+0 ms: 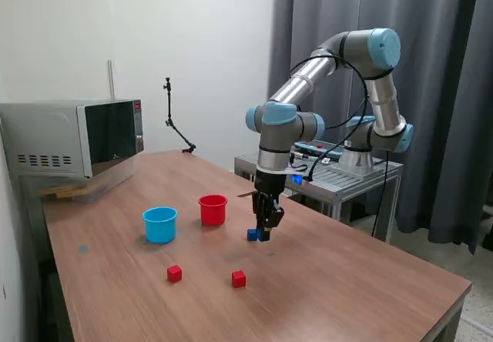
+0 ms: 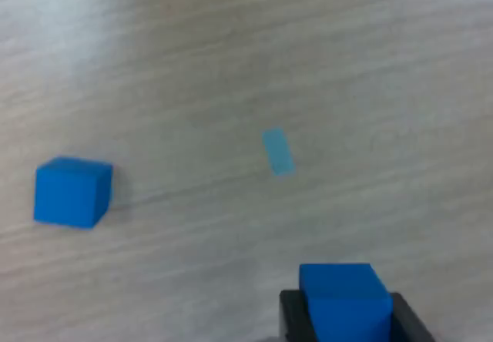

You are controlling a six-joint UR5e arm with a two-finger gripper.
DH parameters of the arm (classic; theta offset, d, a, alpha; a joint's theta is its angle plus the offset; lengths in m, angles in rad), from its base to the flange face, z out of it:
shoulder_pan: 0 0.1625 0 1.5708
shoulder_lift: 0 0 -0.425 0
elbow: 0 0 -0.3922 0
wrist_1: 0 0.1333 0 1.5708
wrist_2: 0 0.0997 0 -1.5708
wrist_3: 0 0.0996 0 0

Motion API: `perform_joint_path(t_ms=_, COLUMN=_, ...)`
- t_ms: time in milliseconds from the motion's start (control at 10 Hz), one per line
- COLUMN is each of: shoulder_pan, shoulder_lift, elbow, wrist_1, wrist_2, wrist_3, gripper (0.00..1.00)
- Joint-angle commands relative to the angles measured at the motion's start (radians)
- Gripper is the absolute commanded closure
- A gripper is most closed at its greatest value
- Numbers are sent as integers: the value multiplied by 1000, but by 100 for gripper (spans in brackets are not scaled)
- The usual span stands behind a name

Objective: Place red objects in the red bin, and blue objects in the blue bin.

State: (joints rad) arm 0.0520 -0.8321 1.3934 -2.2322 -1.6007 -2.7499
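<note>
**A:** Nearest the wrist camera was a dark blue cube [image 2: 343,300], matte and square-edged, pinched between the gripper's [image 2: 343,319] two black fingers [image 2: 293,319]. Its flat top faced the lens.

**B:** Any long axis to speak of?

**A:** None; its sides looked equal. Its edges ran roughly square to the fingers. A second blue cube [image 2: 73,192] sat loose on the wooden table [image 2: 231,49], apart from the held one, turned slightly so that two side faces showed. A small pale blue patch [image 2: 277,151] lay on the wood between them.

**B:** And from the exterior view?

**A:** The arm's gripper [image 1: 266,230] pointed straight down, low over the table, with blue visible at its tip and a cube [image 1: 252,235] just beside it. I could not tell there whether the held cube touched the surface. The red cup [image 1: 213,209] stood near the gripper, toward the exterior view's left, and the light-blue cup [image 1: 160,224] stood farther left. Two red cubes [image 1: 175,273] [image 1: 239,279] rested nearer the table's front edge, well apart from each other. A microwave [image 1: 73,138] stood on the far corner.
</note>
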Motion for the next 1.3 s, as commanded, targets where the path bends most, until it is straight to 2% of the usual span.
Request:
perform_joint_path(t_ms=0, shoulder_pan=-21, shoulder_lift=-10, elbow=-42, wrist_1=61, wrist_2=1, wrist_3=3, gripper=100)
perform_joint_path(t_ms=500, shoulder_pan=-93, shoulder_lift=-45, elbow=-109, wrist_1=163, wrist_2=1, wrist_3=-2, gripper=100)
perform_joint_path(t_ms=800, shoulder_pan=-110, shoulder_lift=-48, elbow=-160, wrist_1=221, wrist_2=1, wrist_3=-4, gripper=100)
perform_joint_path(t_ms=1200, shoulder_pan=-144, shoulder_lift=-85, elbow=-201, wrist_1=264, wrist_2=18, wrist_3=-10, gripper=100)
